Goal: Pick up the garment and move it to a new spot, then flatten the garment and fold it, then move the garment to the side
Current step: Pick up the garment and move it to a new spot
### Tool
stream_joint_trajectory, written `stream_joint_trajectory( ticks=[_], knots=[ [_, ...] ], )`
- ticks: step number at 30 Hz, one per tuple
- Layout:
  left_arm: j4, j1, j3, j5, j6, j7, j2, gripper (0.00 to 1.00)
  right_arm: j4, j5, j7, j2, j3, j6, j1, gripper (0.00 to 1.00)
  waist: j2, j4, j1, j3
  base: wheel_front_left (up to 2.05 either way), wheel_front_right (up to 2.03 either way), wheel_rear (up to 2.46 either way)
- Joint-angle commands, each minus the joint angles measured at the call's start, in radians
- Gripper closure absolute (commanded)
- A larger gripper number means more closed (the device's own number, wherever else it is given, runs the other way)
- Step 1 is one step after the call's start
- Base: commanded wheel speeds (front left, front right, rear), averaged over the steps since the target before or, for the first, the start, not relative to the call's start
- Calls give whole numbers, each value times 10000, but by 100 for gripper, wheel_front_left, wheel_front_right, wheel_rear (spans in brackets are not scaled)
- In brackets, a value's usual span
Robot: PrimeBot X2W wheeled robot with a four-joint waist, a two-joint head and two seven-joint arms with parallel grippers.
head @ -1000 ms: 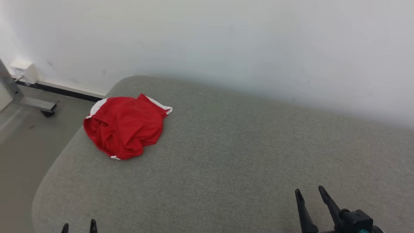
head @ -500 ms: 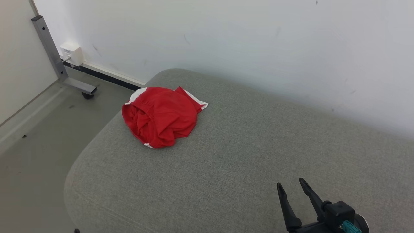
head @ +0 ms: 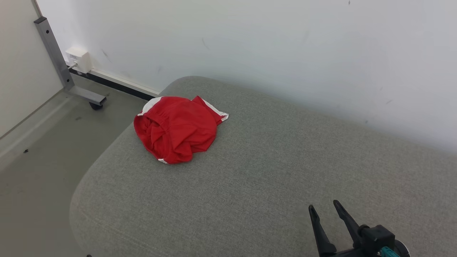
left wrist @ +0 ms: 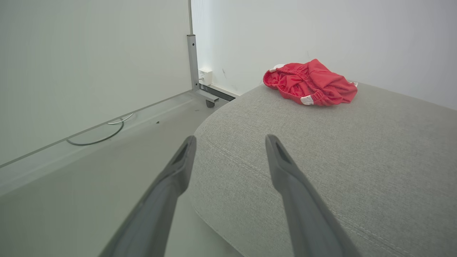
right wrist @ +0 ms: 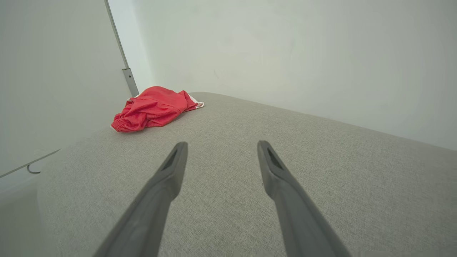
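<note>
Right now the right end effector point(head: 324, 205) is hovering low over the near right part of the bench point(head: 271, 160), with its two dark fingers standing as wide apart as they go and gripping nothing. In its own wrist view the left end effector point(left wrist: 230, 137) is likewise spreading its fingers fully and carrying nothing. It is pointing across the bench's rounded near left corner, one finger lying over the floor point(head: 43, 150) and the other over the grey fabric. Farther out, the garment point(head: 176, 128) is lying in a crumpled heap near the far left corner of the bench, close to the white wall point(head: 250, 43) and well apart from both end effectors. It is red with white trim, and a gathered elastic band is showing along its left side, so it is probably a pair of shorts. Beyond it a grey metal post point(head: 53, 53) on a castor is standing on the floor beside a small white wall box point(head: 79, 59). Judging by this, the first step, the pick-up, is not yet under way. The next move is calling for a long reach toward the heap, likely by the left arm, which is sitting on that side. The fingers would be coming down over a raised fold and closing on enough cloth to lift the whole piece toward the open middle of the bench.
</note>
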State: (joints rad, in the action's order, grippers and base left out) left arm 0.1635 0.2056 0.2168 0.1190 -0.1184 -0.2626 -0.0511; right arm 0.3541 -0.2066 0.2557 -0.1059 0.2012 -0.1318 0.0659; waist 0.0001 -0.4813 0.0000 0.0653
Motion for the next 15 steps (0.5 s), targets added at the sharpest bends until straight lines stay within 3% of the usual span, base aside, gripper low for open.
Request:
stream_joint_trajectory(
  ticks=[1, 10, 15],
  knots=[
    [65, -47, -24, -35, 11, -28, 12, 0, -48, -67, 32, 0, -64, 27, -161, 0, -1, 32, 0, 37, 0, 0, 0],
    [318, -660, -194, -130, -56, -28, -102, 0, -239, 47, 21, -18, -186, 27, -304, 0, -1, 175, 0, -89, 0, 0, 0],
    [726, -2011, -412, 130, -107, -28, -282, 0, -618, 195, -221, -180, -141, 27, 5, 0, -1, 428, 0, -784, 0, 0, 0]
  ],
)
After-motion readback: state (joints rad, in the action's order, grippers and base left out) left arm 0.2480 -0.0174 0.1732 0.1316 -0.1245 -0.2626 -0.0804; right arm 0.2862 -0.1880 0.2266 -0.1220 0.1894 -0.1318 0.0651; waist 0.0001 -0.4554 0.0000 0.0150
